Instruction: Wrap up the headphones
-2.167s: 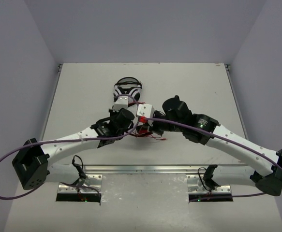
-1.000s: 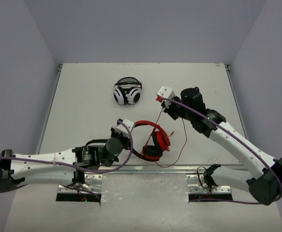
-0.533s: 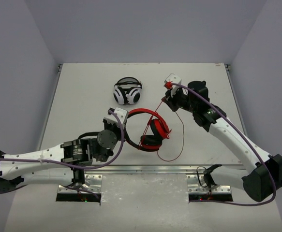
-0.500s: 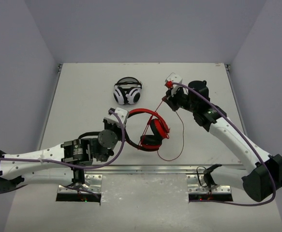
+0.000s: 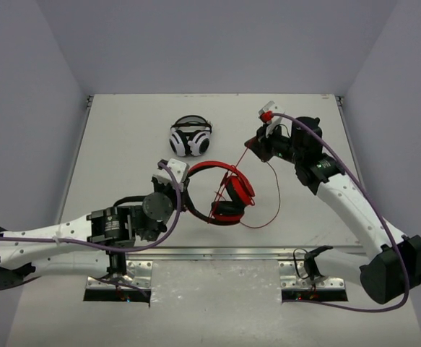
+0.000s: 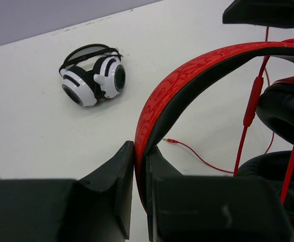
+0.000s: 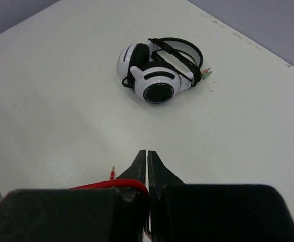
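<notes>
Our left gripper (image 6: 139, 161), arm held high, clamps the headphones' (image 5: 233, 189) curved glossy headband (image 6: 187, 65); our right gripper (image 7: 147, 160), reaching toward the far edge, pinches the thin cable (image 6: 249, 103).

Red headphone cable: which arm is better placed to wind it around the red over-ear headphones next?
Right, probably. The right gripper is shut on the thin red cable and can lead it around. The left gripper is clamped on the red headband of the red over-ear headphones, anchoring them.
</notes>
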Robot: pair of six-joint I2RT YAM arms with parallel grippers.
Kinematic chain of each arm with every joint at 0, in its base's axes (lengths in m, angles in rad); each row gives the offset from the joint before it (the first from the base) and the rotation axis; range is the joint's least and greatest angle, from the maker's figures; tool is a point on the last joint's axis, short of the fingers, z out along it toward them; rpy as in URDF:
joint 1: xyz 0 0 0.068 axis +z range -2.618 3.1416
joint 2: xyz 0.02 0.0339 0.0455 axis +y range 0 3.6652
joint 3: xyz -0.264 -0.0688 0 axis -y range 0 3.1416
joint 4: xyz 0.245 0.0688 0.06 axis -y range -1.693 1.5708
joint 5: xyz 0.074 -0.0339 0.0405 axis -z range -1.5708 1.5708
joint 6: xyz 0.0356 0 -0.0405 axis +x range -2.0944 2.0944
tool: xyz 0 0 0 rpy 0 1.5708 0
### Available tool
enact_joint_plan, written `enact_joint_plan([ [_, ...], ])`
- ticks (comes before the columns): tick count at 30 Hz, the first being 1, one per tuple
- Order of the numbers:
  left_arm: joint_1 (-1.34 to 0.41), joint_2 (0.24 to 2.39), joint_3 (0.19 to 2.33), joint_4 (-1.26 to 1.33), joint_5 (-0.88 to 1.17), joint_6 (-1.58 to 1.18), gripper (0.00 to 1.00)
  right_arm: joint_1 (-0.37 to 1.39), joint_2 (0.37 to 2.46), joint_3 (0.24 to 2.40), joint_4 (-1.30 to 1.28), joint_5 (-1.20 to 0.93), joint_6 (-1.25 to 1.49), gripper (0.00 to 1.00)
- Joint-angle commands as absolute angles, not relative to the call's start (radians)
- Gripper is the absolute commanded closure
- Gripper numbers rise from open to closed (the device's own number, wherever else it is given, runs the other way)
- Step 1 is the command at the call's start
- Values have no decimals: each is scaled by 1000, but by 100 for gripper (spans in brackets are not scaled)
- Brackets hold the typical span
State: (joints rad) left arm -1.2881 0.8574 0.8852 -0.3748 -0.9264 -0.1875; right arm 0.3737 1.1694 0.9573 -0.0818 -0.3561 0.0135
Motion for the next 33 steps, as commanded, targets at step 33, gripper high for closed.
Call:
enact_joint_plan([
  [33,-1163,1126,1465,169,-1209,-118,100,549,1433,552,1092,-762,693,95],
])
